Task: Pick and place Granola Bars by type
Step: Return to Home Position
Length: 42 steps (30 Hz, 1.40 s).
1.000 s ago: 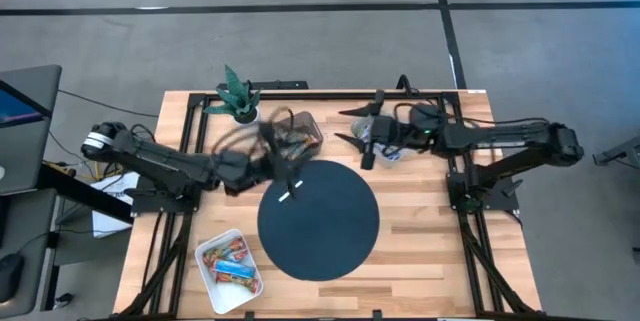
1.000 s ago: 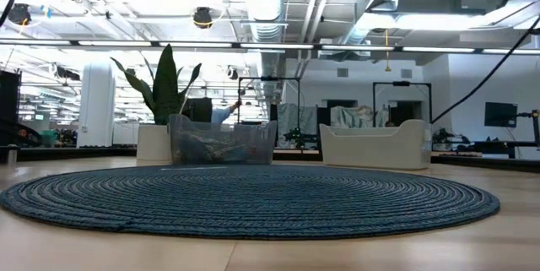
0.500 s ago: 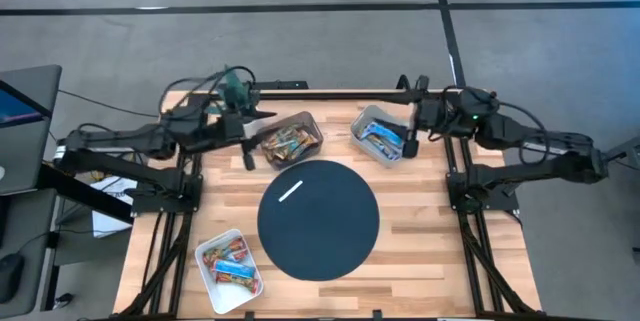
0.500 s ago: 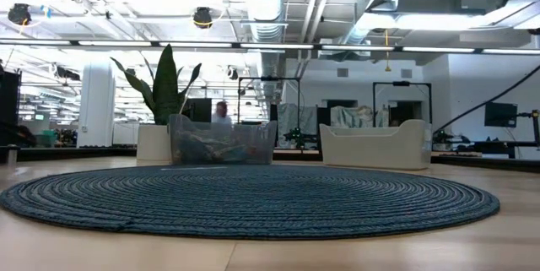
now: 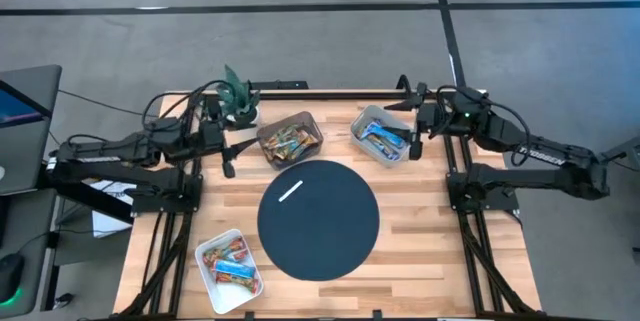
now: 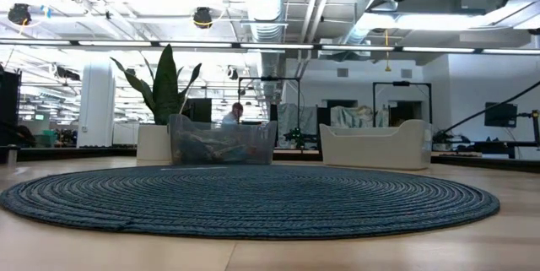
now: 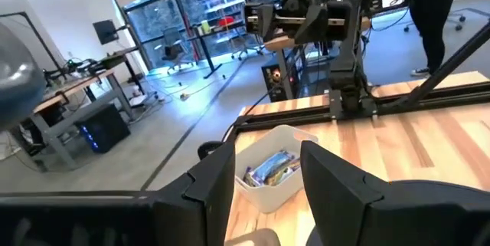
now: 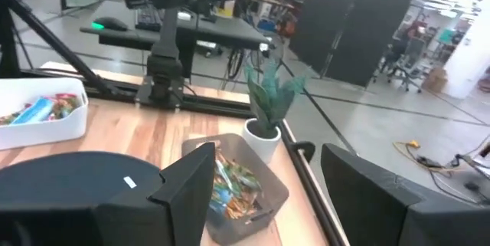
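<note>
High view gives us the Granola Bars (image 5: 290, 141) lying in three bins. A multicoloured heap fills the dark bin (image 5: 313, 119) at the back of the table (image 5: 420, 261), just beside the potted plant (image 5: 238, 94). Blue-wrapped ones lie in the white bin (image 5: 358, 126) to its right. Red, orange and one blue bar lie in a second white bin (image 5: 205, 246) at the front left corner.

Between the bins spreads the round dark mat (image 5: 330, 231), with a small white strip (image 5: 291, 192) on it.

We find the left gripper (image 5: 232, 153) just left of the dark bin, and the right gripper (image 5: 412, 126) just right of the back white bin. In each wrist view we see that arm's own fingers (image 7: 210, 188) spread apart, so both claws are released and grasp no bar.

In the low view a person (image 6: 232, 116) shows far behind the table.
</note>
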Motion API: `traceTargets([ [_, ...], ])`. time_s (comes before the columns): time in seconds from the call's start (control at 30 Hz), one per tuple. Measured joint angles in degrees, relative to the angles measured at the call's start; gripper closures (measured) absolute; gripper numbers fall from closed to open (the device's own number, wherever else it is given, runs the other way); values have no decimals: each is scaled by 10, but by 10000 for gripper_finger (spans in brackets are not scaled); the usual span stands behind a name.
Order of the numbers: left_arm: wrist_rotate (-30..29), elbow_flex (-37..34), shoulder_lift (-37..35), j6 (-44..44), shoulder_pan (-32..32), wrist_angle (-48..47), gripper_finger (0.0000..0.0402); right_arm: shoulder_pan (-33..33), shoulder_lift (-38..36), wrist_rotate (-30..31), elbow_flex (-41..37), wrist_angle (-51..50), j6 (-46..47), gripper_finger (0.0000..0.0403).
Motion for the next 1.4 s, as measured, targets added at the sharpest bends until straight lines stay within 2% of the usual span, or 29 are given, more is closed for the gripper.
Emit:
traceTargets([
  [0.1,0,-37,-44,-5,0,4,256,-16,-12,-21,-14,7,6,168],
  [0.2,-1,-80,-95,-14,0,12,256,-34,-29,-75,-45,32,11,168],
  [0.3,-1,-128,-151,-30,0,39,256,-47,-51,-105,-89,97,46,168],
  [0.4,0,-170,-198,-50,0,66,256,-31,-70,-109,-147,188,85,168],
  [0.53,5,-206,-235,-69,-2,66,256,26,-72,-100,-212,287,86,168],
  [0.67,11,-228,-254,-90,-3,61,256,74,-88,-50,-253,322,74,168],
  [0.87,34,-238,-254,-98,-19,48,256,93,-148,49,-299,311,64,168],
  [1.07,24,-238,-280,-86,-32,31,256,64,-260,45,-335,237,68,168],
  [1.2,4,-238,-331,-93,-32,-49,256,49,-335,32,-336,158,70,168],
  [1.3,6,-238,-374,-104,-32,-96,256,52,-382,23,-336,107,70,168],
  [1.4,28,-240,-383,-99,-32,-82,256,57,-420,16,-336,62,70,168],
])
